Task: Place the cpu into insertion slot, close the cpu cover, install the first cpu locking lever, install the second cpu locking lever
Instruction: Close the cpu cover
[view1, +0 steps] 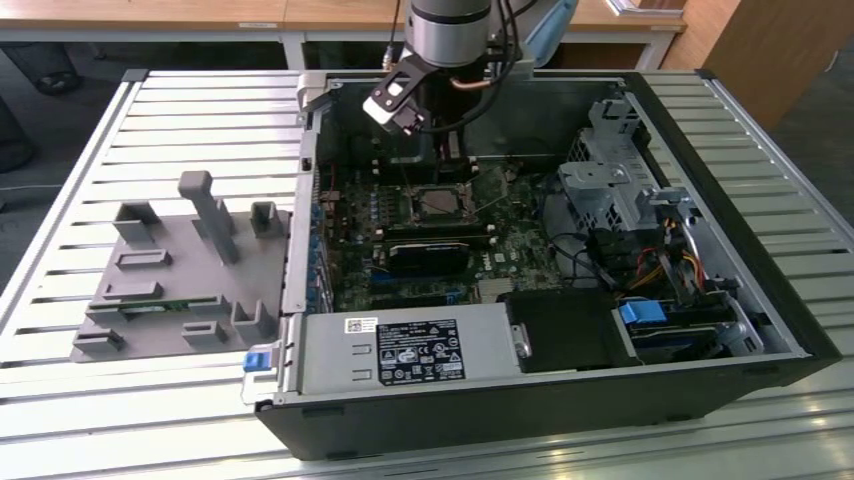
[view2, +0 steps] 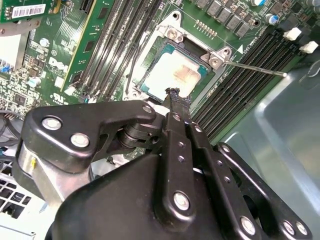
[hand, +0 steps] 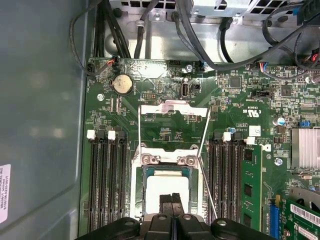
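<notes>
open computer case (view1: 534, 410) on slatted table (view1: 120, 420), grey fixture (view1: 160, 280) beside it, silver power supply (view1: 334, 360) inside

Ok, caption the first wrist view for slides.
Pincer above the seated cpu, with the cpu cover lying open.

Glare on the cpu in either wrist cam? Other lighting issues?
Second wrist view: cpu top washed out by glare; gripper a dark mass in the foreground. First wrist view: cpu top also blown bright, soft reflections on the case wall. Exterior view: bright overexposed patches on the slatted table, case interior dimmer.
</notes>
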